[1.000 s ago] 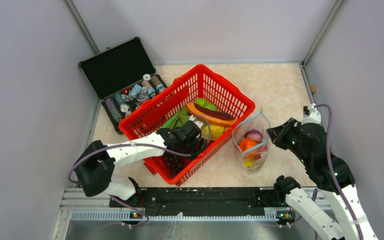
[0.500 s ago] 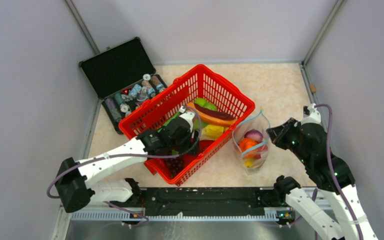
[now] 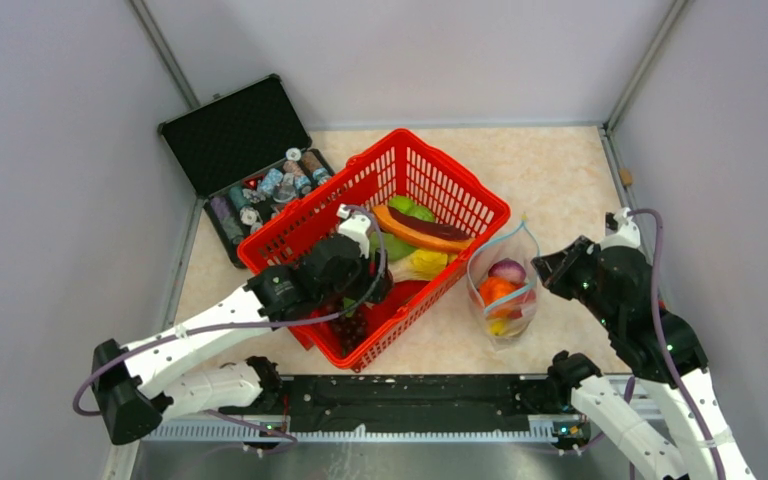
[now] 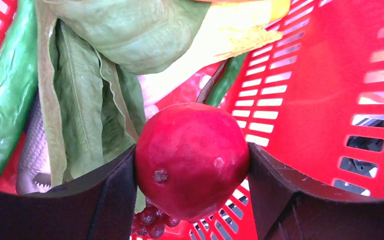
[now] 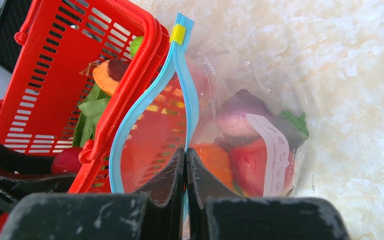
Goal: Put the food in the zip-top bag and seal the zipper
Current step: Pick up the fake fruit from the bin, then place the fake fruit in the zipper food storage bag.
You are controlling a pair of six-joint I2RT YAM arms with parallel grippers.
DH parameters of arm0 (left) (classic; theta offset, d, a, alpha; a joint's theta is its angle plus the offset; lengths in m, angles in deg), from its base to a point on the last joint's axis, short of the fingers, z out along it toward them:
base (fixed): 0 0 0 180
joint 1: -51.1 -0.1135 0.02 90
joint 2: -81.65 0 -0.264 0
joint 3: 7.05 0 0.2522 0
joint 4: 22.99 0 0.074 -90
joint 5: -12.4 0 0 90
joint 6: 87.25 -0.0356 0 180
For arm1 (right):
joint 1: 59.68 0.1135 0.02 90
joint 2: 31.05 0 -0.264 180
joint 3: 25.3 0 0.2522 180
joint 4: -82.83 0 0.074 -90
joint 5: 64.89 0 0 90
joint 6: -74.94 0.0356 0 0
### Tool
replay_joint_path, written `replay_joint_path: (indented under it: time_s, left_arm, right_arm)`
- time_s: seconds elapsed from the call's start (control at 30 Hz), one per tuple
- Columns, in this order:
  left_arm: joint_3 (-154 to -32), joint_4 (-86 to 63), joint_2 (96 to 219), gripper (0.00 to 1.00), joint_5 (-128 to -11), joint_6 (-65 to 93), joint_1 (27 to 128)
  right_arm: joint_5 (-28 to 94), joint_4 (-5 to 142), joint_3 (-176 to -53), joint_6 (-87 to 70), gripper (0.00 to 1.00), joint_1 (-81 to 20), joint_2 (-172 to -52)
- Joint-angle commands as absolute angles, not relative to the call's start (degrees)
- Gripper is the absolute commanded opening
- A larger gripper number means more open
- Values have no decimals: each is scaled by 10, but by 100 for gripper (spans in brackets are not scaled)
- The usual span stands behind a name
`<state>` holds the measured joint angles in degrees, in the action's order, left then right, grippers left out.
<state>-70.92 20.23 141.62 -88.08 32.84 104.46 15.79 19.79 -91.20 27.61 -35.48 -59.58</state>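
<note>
Left arm [image 3: 210, 325]: raised over the last second. Its elbow [image 3: 120, 405] has swung out and down from beside the basket [image 3: 460, 190] to close by the table's near edge.

Left gripper [image 4: 191, 162]: lifted higher over the basket. The wrist has turned so that its white end points away from the base. It is clamped on a red fruit [image 4: 180, 145].

Yellow vegetable [image 3: 422, 262]: previously part-covered by the gripper, now exposed.
</note>
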Motion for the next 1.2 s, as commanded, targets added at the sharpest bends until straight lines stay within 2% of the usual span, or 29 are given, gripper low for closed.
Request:
replay_joint_path:
  time_s: [0.0, 0.43, 0.63, 0.8, 1.17]
  left_arm:
    - [-708, 163, 1384, 46, -894, 327, 1047]
    - [-677, 82, 1252, 47, -915, 317, 1046]
    - [-691, 26, 1216, 51, -842, 298, 1045]
    - [-736, -21, 1258, 52, -713, 285, 1041]
    - [-772, -194, 1396, 49, -563, 308, 1045]
  right_arm:
    - [158, 215, -915, 279, 1, -356, -592]
    - [159, 216, -914, 280, 1, -356, -592]
    - [163, 221, -917, 278, 0, -356, -595]
    - [166, 221, -917, 278, 0, -356, -594]
    - [174, 221, -922, 279, 1, -356, -585]
